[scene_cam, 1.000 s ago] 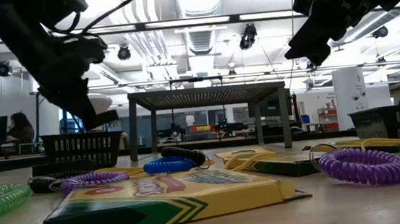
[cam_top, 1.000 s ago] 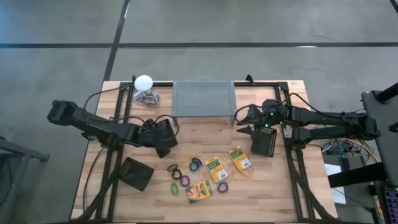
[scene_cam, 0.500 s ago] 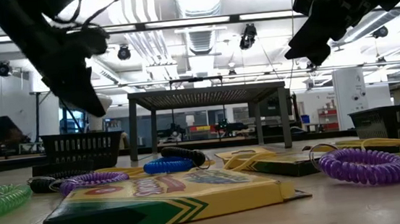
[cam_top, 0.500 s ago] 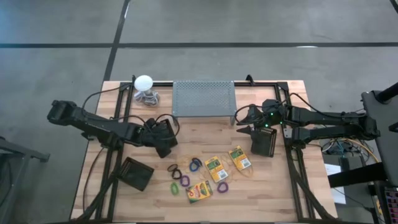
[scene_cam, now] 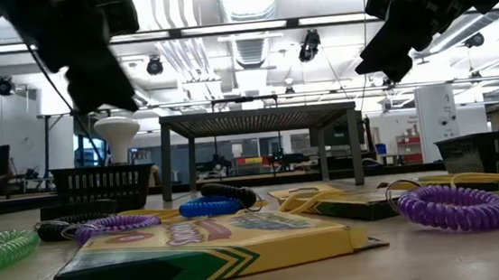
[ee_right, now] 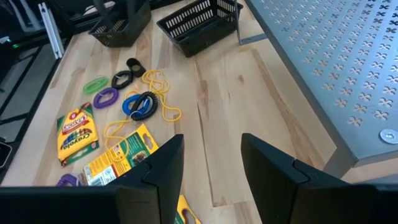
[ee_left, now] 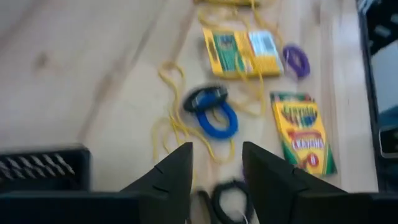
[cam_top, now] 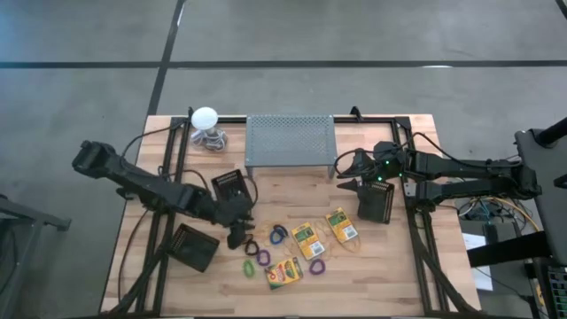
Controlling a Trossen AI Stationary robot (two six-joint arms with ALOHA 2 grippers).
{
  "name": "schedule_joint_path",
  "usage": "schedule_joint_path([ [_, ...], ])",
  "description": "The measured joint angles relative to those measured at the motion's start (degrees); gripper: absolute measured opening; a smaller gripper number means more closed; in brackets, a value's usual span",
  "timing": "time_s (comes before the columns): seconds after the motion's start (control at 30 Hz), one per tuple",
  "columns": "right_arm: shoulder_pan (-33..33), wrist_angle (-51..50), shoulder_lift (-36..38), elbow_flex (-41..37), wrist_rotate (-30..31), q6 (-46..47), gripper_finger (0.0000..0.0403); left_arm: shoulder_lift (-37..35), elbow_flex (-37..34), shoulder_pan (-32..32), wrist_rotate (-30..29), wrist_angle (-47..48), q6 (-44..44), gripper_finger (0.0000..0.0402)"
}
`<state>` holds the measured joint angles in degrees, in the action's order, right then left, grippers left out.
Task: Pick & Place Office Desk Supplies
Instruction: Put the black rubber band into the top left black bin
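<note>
Since the left claw hangs with its fingers spread right over the clutter, just beside the black loop, I'd say the main risk is grabbing two things at once: the coils and the rubber bands lie tangled, so lifting one could drag a neighbour along or fling it off the desk. Those bands are thin, floppy yellowish strings lying flat on the wood, hard to pinch without scraping the planks. The loops are springy plastic coils, blue, purple and green, and they'd probably squash or pop out of a grip. The crayon boxes are flat glossy card, yellow and green, lying face up near the desk's front edge; a claw might just skid over them. Black wire baskets sit close by, so a low swing could knock one. The right claw waits up by the grey perforated stand, fingers apart and holding nothing.
</note>
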<state>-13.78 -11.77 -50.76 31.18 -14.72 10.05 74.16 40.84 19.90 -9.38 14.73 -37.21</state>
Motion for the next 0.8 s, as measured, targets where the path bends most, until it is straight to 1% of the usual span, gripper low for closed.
schedule_joint_path([
  [0.13, 0.0, 0.0, 0.0, 0.0, 0.0, -0.18, 0.0153, 3.37, -0.04, 2.4, 0.01, 0.61, -4.85, 0.0147],
  [0.27, 0.0, 0.0, 0.0, 0.0, 0.0, -0.37, 0.0155, 7.49, -0.04, 2.78, 0.06, 0.58, -11.06, 0.0147],
  [0.33, 0.0, 0.0, 0.0, 0.0, 0.0, -0.83, 0.0154, 9.42, -0.03, 2.77, 1.69, 0.59, -13.45, 0.0147],
  [0.43, 0.0, 0.0, 0.0, 0.0, 0.0, -1.04, 0.0151, 12.01, 0.43, 2.78, 4.27, 1.07, -14.12, 0.0147],
  [0.6, 0.0, 0.02, 0.0, 0.0, 0.02, -0.98, 0.0151, 14.55, 1.29, 2.76, 4.49, 4.2, -15.2, 0.0147],
  [0.8, 0.0, 0.09, 0.0, 0.0, 0.05, -0.75, 0.0148, 14.7, 2.54, 2.76, 4.48, 5.06, -15.35, 0.0147],
])
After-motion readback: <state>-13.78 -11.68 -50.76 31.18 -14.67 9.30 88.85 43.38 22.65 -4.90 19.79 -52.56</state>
